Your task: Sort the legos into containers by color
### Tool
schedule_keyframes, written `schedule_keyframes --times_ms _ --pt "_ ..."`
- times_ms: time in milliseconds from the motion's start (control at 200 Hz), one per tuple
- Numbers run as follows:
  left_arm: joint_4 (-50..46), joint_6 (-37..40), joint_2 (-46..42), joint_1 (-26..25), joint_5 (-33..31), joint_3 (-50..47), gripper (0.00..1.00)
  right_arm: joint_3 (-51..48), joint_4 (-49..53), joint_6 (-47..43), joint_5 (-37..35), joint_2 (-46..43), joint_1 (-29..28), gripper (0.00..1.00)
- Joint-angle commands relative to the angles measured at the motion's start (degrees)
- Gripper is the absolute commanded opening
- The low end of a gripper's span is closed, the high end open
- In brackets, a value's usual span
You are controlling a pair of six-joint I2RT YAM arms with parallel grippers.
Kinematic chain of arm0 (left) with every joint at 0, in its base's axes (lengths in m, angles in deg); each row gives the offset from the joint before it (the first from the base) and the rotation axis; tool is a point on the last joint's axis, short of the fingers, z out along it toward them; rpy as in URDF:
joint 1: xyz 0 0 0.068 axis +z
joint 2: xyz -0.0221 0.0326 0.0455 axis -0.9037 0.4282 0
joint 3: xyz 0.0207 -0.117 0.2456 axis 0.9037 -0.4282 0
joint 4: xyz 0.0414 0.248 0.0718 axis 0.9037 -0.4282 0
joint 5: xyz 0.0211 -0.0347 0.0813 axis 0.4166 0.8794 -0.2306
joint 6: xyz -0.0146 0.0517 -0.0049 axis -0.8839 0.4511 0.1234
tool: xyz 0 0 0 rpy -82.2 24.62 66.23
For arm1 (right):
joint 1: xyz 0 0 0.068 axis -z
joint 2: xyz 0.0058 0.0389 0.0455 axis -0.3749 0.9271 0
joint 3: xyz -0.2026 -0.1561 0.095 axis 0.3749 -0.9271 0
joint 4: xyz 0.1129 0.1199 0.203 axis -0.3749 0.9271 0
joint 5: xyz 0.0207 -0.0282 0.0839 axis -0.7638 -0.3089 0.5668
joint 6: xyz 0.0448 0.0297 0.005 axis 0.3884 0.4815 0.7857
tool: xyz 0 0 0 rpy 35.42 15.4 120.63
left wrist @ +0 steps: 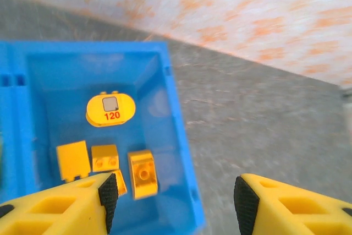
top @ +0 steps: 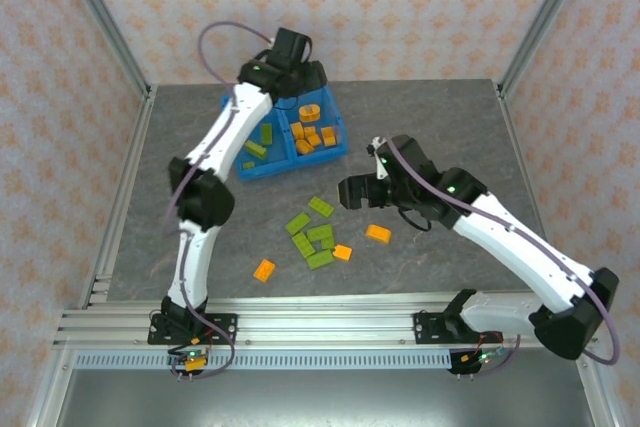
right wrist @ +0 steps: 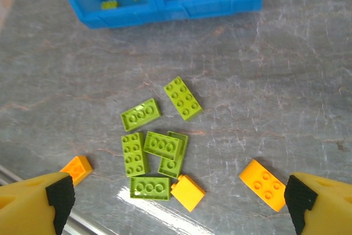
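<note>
The left gripper [left wrist: 173, 196] is partly open and empty over the orange side of the blue bin [left wrist: 181, 152]. The right gripper [right wrist: 180, 199] is open too, above the green legos [right wrist: 151, 152] on the table [right wrist: 275, 81]. Some of them touch each other, and an orange brick [right wrist: 187, 192] sits right beside them, so it might grab two colors together.

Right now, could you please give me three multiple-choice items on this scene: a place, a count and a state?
1. The left gripper is at: A the blue bin; B the loose bricks; C the front rail.
2. Orange bricks loose on the table: A one; B three; C six.
3. The right gripper is: A shut on a brick; B open; C shut, empty.
Answers: A, its camera looks into the bin; B, three lie around the green bricks; B, its fingers stand wide apart.
</note>
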Motion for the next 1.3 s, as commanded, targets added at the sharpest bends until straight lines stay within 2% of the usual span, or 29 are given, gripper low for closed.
schedule_keyframes --times_ms 0,105,230,315,410,465,546,726,826,976,1081,1226,1296 --pt "5.58 11.36 -18.73 -0.56 2.80 -11.04 0.61 0.06 -1.00 -2.15 -1.45 5.09 -0.25 0.97" --pt "9.87 22.21 -34.00 -0.65 5.99 -26.08 0.62 1.43 -2.88 -3.61 -1.68 11.49 -0.76 0.95" --pt "11.00 39.87 -51.13 -1.71 7.52 -43.30 0.62 5.54 -2.80 -5.17 -2.35 20.46 -1.61 0.93" --pt "7.28 53.16 -61.24 -3.16 10.20 -53.21 0.65 8.17 -2.58 -6.93 -4.16 25.73 -2.10 0.91" --pt "-2.63 69.47 -70.38 -5.14 17.27 -61.19 0.72 10.93 -2.84 -8.77 -4.05 31.28 -2.19 0.86" --pt "-5.89 74.03 -74.90 -6.66 19.08 -65.58 0.74 12.71 -2.67 -9.51 -3.36 34.64 -2.26 0.82" --pt "-7.79 76.33 -80.72 -7.40 20.50 -72.04 0.79 15.87 -1.41 -10.43 -1.72 39.66 -2.28 0.77" --pt "-9.04 76.48 -88.57 -7.53 24.30 -81.50 0.99 19.34 -0.93 -10.56 0.43 47.77 -2.26 0.73" --pt "-6.27 74.08 -89.54 -7.52 27.45 -85.58 1.00 20.27 -1.50 -10.26 0.66 50.74 -2.28 0.70" --pt "6.88 65.81 -89.51 -8.10 31.41 -93.04 1.00 21.36 -1.64 -9.03 -0.52 53.14 -2.28 0.49" --pt "12.30 64.61 -90.74 -8.55 30.11 -96.47 1.00 20.84 -1.50 -8.36 -1.09 52.26 -2.29 0.35" --pt "14.77 66.82 -94.22 -8.59 27.18 -99.88 1.00 21.60 -1.85 -5.82 -2.36 46.82 -2.28 0.29" --pt "19.11 65.31 -97.55 -8.58 25.51 -102.65 1.00 23.20 -3.73 -3.85 -0.23 42.86 -2.33 0.28"
